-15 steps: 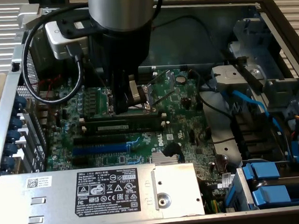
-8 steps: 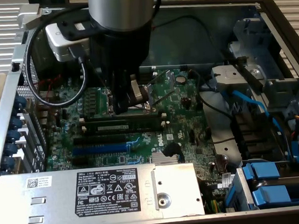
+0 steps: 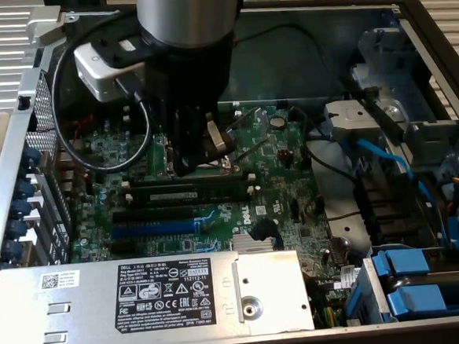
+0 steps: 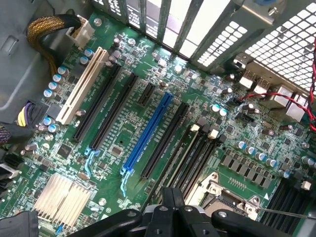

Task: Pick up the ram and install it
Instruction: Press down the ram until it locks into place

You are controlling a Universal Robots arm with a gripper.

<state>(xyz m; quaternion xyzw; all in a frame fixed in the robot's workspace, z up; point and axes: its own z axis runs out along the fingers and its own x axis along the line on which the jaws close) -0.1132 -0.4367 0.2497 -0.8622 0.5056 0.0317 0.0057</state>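
Note:
The ram (image 3: 188, 193), a long dark stick with a white label sticker, lies along one of the black memory slots (image 3: 184, 179) between white end clips on the green motherboard (image 3: 286, 192). My gripper (image 3: 196, 168) hangs straight down just above the middle of these slots, slightly behind the ram in the exterior view. In the wrist view the dark fingertips (image 4: 170, 195) sit pressed together, with nothing seen between them, over the near end of the memory slots (image 4: 197, 155). Whether the tips touch the ram I cannot tell.
A blue expansion slot (image 4: 145, 133) and black ones lie beside the memory slots. The labelled power supply (image 3: 167, 290) runs along the near edge. Blue cables (image 3: 386, 157) and drive bays (image 3: 426, 284) stand at the exterior view's right. A metal socket frame (image 4: 224, 195) lies close to the fingers.

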